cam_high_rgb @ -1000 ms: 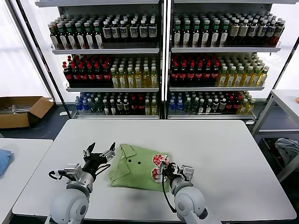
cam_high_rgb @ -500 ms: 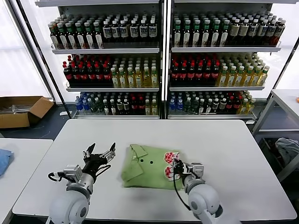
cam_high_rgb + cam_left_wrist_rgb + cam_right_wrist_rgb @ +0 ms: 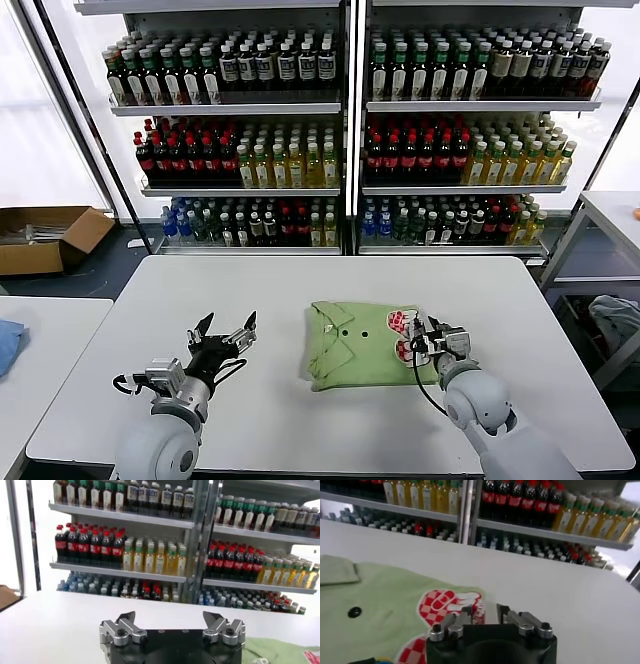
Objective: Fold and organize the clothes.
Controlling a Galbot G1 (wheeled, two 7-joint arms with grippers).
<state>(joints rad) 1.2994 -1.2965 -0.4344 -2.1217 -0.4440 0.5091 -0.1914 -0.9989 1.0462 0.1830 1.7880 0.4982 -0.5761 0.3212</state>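
Bottle-filled shelves point(image 3: 345, 130) are lining the back wall, daylight is glowing through a white curtain point(image 3: 35, 130), a cardboard box point(image 3: 45, 238) is sitting on the floor beside the white worktop point(image 3: 300, 280).

Right claw point(image 3: 424, 340) dragged polo shirt point(image 3: 355, 345) rightward w/ it, well away from left claw point(image 3: 224, 333); its jaws now parted.

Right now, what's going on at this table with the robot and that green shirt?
The robot is tidying a folded light green polo shirt on the white table. Its right gripper sits at the shirt's edge by the red-and-white print, fingers slightly apart; whether it pinches fabric is unclear. The left gripper hovers wide open over bare table, apart from the shirt. Shelves of bottles stand behind.
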